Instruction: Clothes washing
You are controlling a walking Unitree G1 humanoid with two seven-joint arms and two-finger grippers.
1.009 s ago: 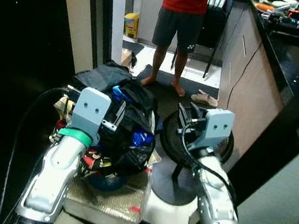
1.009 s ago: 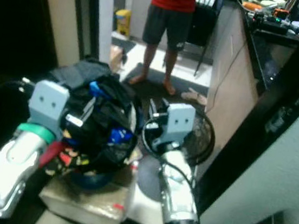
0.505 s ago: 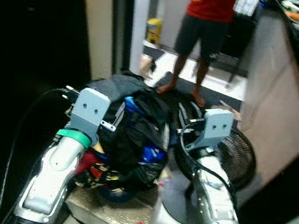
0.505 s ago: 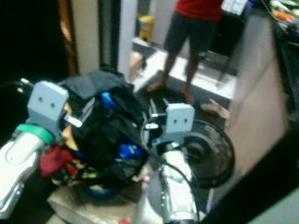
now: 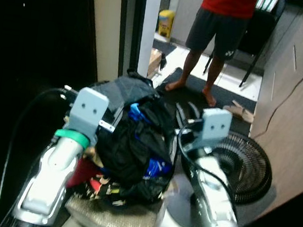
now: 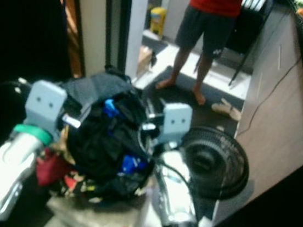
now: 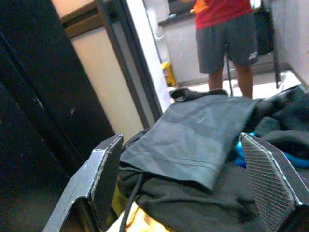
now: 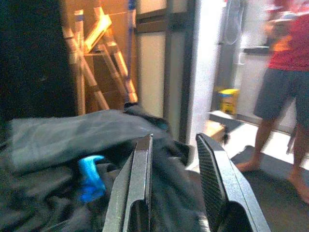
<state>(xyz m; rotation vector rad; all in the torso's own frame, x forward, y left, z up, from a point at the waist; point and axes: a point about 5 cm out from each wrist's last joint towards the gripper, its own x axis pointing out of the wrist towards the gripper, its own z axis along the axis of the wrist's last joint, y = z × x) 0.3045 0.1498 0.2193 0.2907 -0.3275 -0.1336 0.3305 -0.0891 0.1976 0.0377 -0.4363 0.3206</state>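
My view has swung since a moment ago, so the fan (image 5: 242,166) now sits more to my right; the clothes pile (image 5: 131,144) stayed between my arms. My left claw (image 7: 193,179) is spread wide at the near edge of the pile, around a folded grey cloth (image 7: 193,137); my right claw (image 8: 171,181) is a little apart with nothing in it, just off the right side of the dark clothes. The pile looks soft, floppy and light but bulky; I think I should pinch a thick fold. Farther off a person (image 5: 220,28) stands.
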